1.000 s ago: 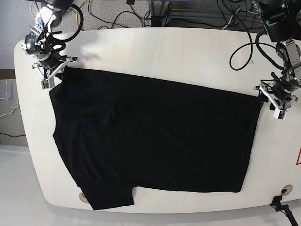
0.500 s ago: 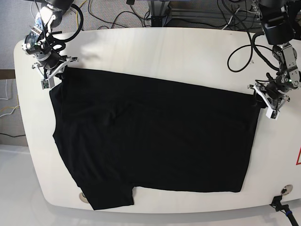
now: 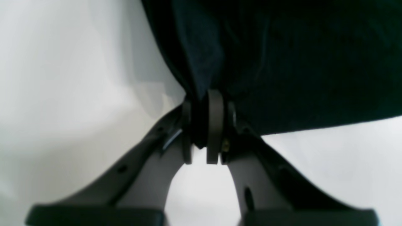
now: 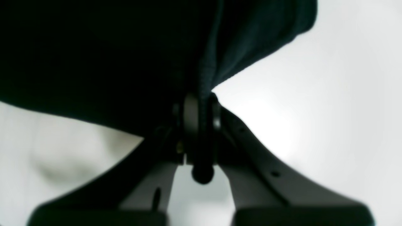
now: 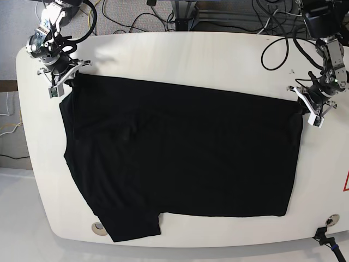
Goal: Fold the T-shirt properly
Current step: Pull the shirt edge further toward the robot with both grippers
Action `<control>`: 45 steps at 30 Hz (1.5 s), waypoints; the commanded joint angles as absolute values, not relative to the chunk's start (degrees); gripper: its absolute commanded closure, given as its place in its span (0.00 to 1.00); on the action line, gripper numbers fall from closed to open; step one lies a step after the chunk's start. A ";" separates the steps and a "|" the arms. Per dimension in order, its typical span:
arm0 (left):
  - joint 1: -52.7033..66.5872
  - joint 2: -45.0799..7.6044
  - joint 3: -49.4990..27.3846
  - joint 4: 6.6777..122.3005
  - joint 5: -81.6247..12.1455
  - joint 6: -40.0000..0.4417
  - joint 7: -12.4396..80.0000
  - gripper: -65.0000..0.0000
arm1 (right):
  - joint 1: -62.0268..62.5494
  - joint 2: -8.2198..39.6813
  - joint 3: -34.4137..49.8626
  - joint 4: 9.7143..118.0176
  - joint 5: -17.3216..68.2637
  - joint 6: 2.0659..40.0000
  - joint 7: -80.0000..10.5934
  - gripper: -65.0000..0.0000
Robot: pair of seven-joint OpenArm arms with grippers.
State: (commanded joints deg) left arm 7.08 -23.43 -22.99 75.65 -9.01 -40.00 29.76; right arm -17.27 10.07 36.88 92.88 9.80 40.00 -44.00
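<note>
The black T-shirt (image 5: 180, 153) lies spread plain side up across the white table (image 5: 185, 54). My left gripper (image 5: 306, 109) is shut on the shirt's far right corner; in the left wrist view the gripper (image 3: 205, 103) pinches a fold of the T-shirt (image 3: 298, 62). My right gripper (image 5: 64, 82) is shut on the far left corner; in the right wrist view the gripper (image 4: 201, 105) clamps a hemmed edge of the T-shirt (image 4: 94, 56). One sleeve hangs toward the table's front edge at the lower left.
Cables (image 5: 136, 16) lie behind the table's back edge. A round hole (image 5: 98, 228) sits near the front left edge and another (image 5: 329, 221) at the front right. Bare table shows along the back and right.
Both grippers moved toward the back of the table, dragging the shirt's far edge with them. The whole shirt shifted back and its top edge is straighter.
</note>
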 joint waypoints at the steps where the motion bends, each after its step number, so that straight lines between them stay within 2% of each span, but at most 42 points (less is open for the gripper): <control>1: 9.27 -23.43 -23.69 77.41 -9.01 -40.00 29.76 0.96 | -18.33 10.07 36.88 93.76 9.80 40.00 -44.09 1.00; 13: 33.01 -22.11 -28.62 95.69 -9.27 -40.00 29.76 0.95 | -29.85 10.24 36.88 103.52 9.80 40.00 -46.73 1.00; 18: 34.95 -18.68 -32.40 97.45 -9.27 -40.00 29.76 0.95 | -29.58 10.51 36.88 103.52 9.80 40.00 -46.73 1.00; 25: 34.86 -18.68 -32.57 97.45 -9.27 -40.00 29.76 0.95 | -29.49 10.51 36.79 103.43 9.80 40.00 -46.73 1.00; 26: 34.86 -18.68 -32.57 97.45 -9.27 -40.00 29.76 0.94 | -29.49 10.42 36.79 103.43 9.80 40.00 -46.73 1.00; 28: 34.86 -18.77 -32.48 97.45 -9.10 -40.00 29.85 0.82 | -29.49 10.24 36.79 103.43 9.80 40.00 -46.73 1.00; 30: 34.42 -18.95 -32.48 97.63 -9.10 -40.00 31.87 0.62 | -29.49 10.24 36.79 103.43 9.80 40.00 -46.73 0.90; 32: 33.19 -20.26 -32.48 98.77 -9.10 -40.00 34.77 0.49 | -29.49 10.24 36.79 103.78 9.80 40.00 -46.55 0.73; 35: 32.40 -20.44 -32.57 101.93 -9.19 -40.00 36.26 0.49 | -29.49 10.24 36.79 106.33 9.80 40.00 -46.46 0.48; 37: 32.31 -20.44 -32.92 104.40 -9.10 -40.00 36.26 0.49 | -29.49 10.24 36.79 109.23 9.80 40.00 -46.37 0.37; 45: 26.42 -20.44 -33.10 107.82 -9.01 -40.00 36.35 0.49 | -25.19 12.09 36.62 112.57 9.71 40.00 -46.73 0.35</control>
